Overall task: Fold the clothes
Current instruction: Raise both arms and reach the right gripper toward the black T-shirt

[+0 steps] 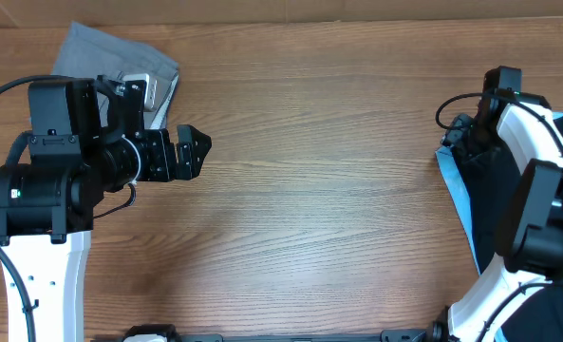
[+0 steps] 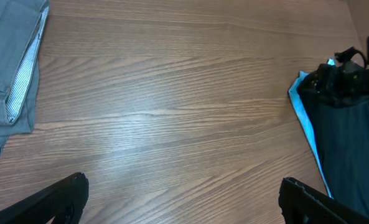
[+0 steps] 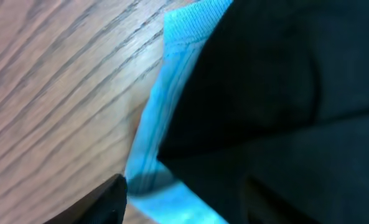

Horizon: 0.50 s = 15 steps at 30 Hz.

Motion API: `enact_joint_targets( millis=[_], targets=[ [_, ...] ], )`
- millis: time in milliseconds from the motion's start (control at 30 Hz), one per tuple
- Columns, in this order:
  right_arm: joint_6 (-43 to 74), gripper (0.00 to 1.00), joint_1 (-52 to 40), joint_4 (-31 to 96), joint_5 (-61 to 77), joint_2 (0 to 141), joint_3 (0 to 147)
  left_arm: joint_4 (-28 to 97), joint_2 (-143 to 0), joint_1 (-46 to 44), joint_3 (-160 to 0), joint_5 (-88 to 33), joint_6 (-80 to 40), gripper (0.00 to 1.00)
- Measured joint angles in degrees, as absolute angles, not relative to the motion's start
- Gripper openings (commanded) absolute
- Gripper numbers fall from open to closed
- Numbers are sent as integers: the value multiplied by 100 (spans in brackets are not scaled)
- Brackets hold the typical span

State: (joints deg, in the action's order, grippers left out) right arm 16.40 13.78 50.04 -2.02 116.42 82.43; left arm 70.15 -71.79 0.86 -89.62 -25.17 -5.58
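Folded grey trousers (image 1: pixel 120 59) lie at the table's far left corner; they also show in the left wrist view (image 2: pixel 10 68). A black T-shirt (image 1: pixel 495 204) lies on a light-blue shirt (image 1: pixel 455 190) at the right edge, also in the left wrist view, black (image 2: pixel 352 149) over blue (image 2: pixel 305 118). My left gripper (image 1: pixel 191 152) is open and empty over bare wood (image 2: pixel 184 199), right of the trousers. My right gripper (image 1: pixel 463 138) is low at the far corner of the pile. Its fingers (image 3: pixel 184 202) are apart, over the blue edge (image 3: pixel 162 118) and black cloth (image 3: pixel 284 93).
The wooden table (image 1: pixel 319 190) spreads between the two arms. The left arm's body (image 1: pixel 44 180) stands at the left and partly covers the trousers. The right arm (image 1: pixel 537 209) covers much of the pile at the right edge.
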Motion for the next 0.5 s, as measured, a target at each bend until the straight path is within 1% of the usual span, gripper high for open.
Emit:
enact_joint_targets(
  millis=[33, 100, 133, 167, 233, 267, 333, 367, 433, 467, 500],
  targets=[
    [1647, 55, 1378, 4965, -224, 11712, 8243, 7015, -7179, 86, -8962, -2517, -558, 100],
    [1691, 48, 1378, 4943, -294, 11813, 8243, 7028, -7179, 86, -8962, -2519, -558, 100],
    [1730, 44, 1378, 4934, -360, 11858, 8248, 7035, -7179, 86, -8962, -2528, -558, 100],
    [1769, 37, 1378, 4934, -410, 11858, 8252, 7035, -7179, 86, -8962, -2532, -558, 100],
    [1833, 29, 1378, 4939, -534, 11863, 8252, 7041, -7179, 86, -8962, -2532, -558, 100],
    [1859, 27, 1378, 4941, -593, 11867, 8252, 7039, -7179, 86, -8962, -2532, -558, 100],
    [1920, 28, 1385, 4954, -657, 11867, 8252, 7048, -7179, 86, -8962, -2532, -558, 100],
    [1931, 33, 1389, 4956, -674, 11867, 8252, 7052, -7179, 86, -8962, -2532, -558, 100],
    [1966, 38, 1391, 4956, -683, 11867, 8252, 7052, -7179, 86, -8962, -2532, -558, 100],
    [1938, 37, 1396, 4971, -681, 11867, 8252, 7052, -7179, 86, -8962, -2532, -558, 100],
    [1951, 30, 1396, 4974, -681, 11867, 8252, 7054, -7179, 86, -8962, -2532, -558, 100]
  ],
)
